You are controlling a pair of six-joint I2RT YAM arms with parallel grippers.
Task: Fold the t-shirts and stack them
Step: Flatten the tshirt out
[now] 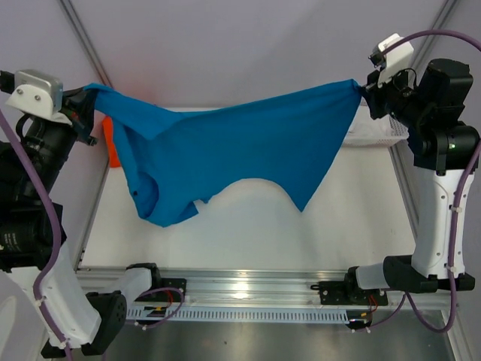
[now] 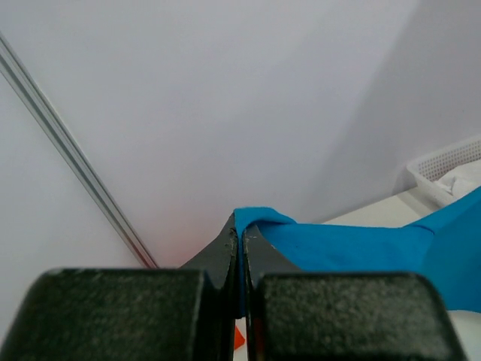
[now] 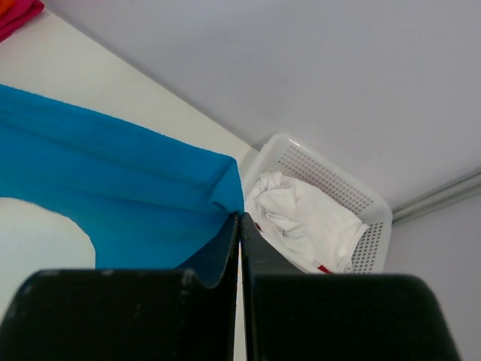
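A bright blue t-shirt [image 1: 233,147] hangs stretched in the air between both grippers, sagging over the white table. My left gripper [image 1: 89,92] is shut on its left corner, with blue cloth pinched between the fingers in the left wrist view [image 2: 242,229]. My right gripper [image 1: 362,88] is shut on the right corner, seen in the right wrist view [image 3: 240,218]. An orange shirt [image 1: 111,143] lies at the table's far left, mostly hidden behind the blue one. A pinkish-red shirt [image 3: 16,15] shows beside it in the right wrist view.
A white lattice basket [image 3: 361,199] holding crumpled white cloth [image 3: 301,218] stands at the back right of the table [image 1: 361,218], just under the right gripper. A metal rail [image 1: 248,282] runs along the near edge.
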